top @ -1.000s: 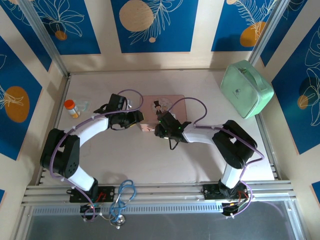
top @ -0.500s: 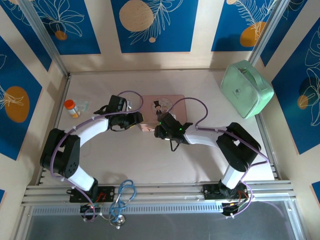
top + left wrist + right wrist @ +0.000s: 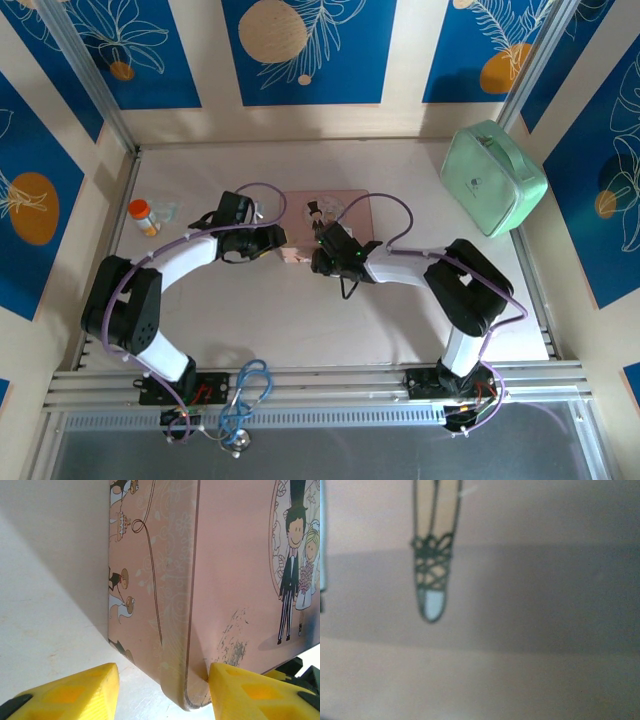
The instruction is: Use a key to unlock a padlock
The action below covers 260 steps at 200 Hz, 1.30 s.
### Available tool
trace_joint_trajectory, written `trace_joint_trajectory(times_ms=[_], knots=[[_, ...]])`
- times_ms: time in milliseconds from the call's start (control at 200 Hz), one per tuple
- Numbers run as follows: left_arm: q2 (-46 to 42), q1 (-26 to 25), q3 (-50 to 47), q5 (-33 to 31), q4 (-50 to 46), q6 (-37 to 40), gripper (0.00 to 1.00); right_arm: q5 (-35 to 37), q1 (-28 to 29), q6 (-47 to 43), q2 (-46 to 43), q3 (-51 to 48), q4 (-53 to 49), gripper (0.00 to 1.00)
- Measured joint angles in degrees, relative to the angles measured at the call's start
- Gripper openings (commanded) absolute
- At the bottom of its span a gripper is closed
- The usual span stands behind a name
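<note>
The padlock and the key are out of view. A pink picture box (image 3: 335,205) lies flat at the table's middle. My left gripper (image 3: 273,240) is at its near left corner. In the left wrist view the yellow fingers (image 3: 75,695) straddle that corner of the box (image 3: 150,580): the right one rests against the lid, the left one stands off over bare table, so the gripper is open. My right gripper (image 3: 322,262) sits low at the box's front edge. The right wrist view is a blurred close pink surface (image 3: 520,555) with a dark drawn loop; no fingers show there.
A mint-green case (image 3: 493,177) stands at the back right. An orange pill bottle (image 3: 143,216) lies at the left by the wall. Blue cable loops (image 3: 247,385) hang at the near rail. Bare table (image 3: 300,320) stretches in front of the box.
The right arm's elbow swung slightly out and back, and its gripper barely shifted at the box's front edge. The left arm has stayed still.
</note>
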Motion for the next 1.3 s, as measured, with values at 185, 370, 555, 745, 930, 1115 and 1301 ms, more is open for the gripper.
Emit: trace_joint_trajectory(times_ms=[185, 370, 555, 745, 930, 1115, 1301], knots=[[0.09, 0.02, 0.0, 0.26, 0.2, 0.04, 0.49, 0.0, -0.33, -0.59, 0.44, 0.61, 0.0, 0.45], [0.11, 0.11, 0.0, 0.31, 0.42, 0.2, 0.48, -0.04, -0.48, -1.51, 1.49, 1.95, -0.02, 0.34], [0.17, 0.13, 0.0, 0.31, 0.48, 0.2, 0.48, -0.22, -0.52, -1.84, 1.66, 2.78, -0.83, 0.23], [0.17, 0.13, 0.0, 0.31, 0.5, 0.17, 0.48, -0.44, -0.42, -0.98, 1.66, 2.93, -1.31, 0.18], [0.17, 0.13, 0.0, 0.31, 0.52, 0.17, 0.47, -2.38, -1.01, 3.89, 2.51, 6.36, -7.26, 0.17], [0.31, 0.13, 0.0, 0.35, 0.68, 0.15, 0.47, -4.81, -1.6, 11.8, 4.07, 10.99, -14.82, 0.21], [0.37, 0.13, 0.0, 0.39, 0.85, 0.15, 0.47, -5.09, -1.68, 14.14, 5.49, 14.08, -19.61, 0.25]])
